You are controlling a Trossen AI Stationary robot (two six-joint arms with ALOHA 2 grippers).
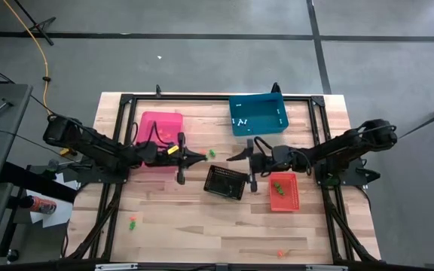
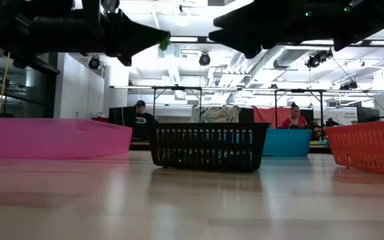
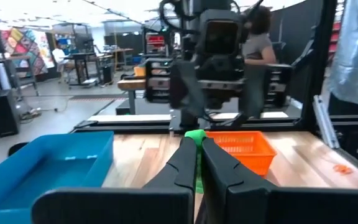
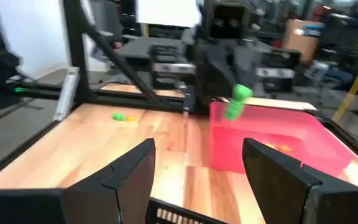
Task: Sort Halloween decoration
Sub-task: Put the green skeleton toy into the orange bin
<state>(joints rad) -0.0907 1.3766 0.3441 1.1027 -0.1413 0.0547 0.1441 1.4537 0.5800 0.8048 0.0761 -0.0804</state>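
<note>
My left gripper (image 1: 200,156) hovers above the table between the pink bin (image 1: 160,135) and the black basket (image 1: 226,182), shut on a small green trinket (image 3: 196,137). That trinket also shows at its fingertips in the low view (image 2: 165,43) and in the right wrist view (image 4: 236,99). My right gripper (image 1: 238,165) faces it from the right, open and holding nothing, with its fingers (image 4: 132,171) partly spread. More trinkets lie on the table (image 1: 132,222) (image 1: 281,253), green ones in the red bin (image 1: 283,192) and white ones in the blue bin (image 1: 258,114). My left gripper pinches the green trinket (image 3: 196,137) between its two fingers, with its upper part sticking out past the fingertips. The fingers reach level from the table's left. The trinket is lifted clear, high above the table.
The black basket (image 2: 207,145) stands just near of both grippers. The pink bin (image 2: 59,137) is on the left, the blue bin (image 2: 287,142) toward the far edge and the red bin (image 2: 372,147) on the right. A black frame rail (image 1: 119,135) borders the tabletop. People sit in the room beyond.
</note>
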